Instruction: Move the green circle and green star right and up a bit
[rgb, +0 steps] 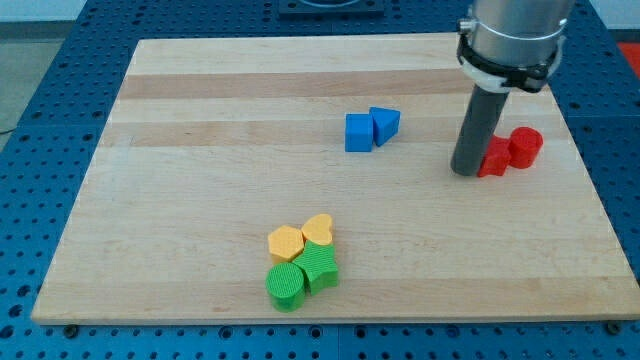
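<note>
The green circle (286, 285) lies near the board's bottom edge, left of centre. The green star (320, 268) touches it on its upper right. My tip (466, 171) stands on the board at the view's right, far to the right of and above both green blocks. It is right beside the left side of a red block (493, 158).
A yellow hexagon (286, 243) and a yellow heart (318, 231) sit directly above the green blocks, touching them. A blue cube (359, 133) and a blue triangle (384, 124) lie at the centre. A red cylinder (525, 146) sits right of the other red block. The wooden board (200, 150) ends in edges all round.
</note>
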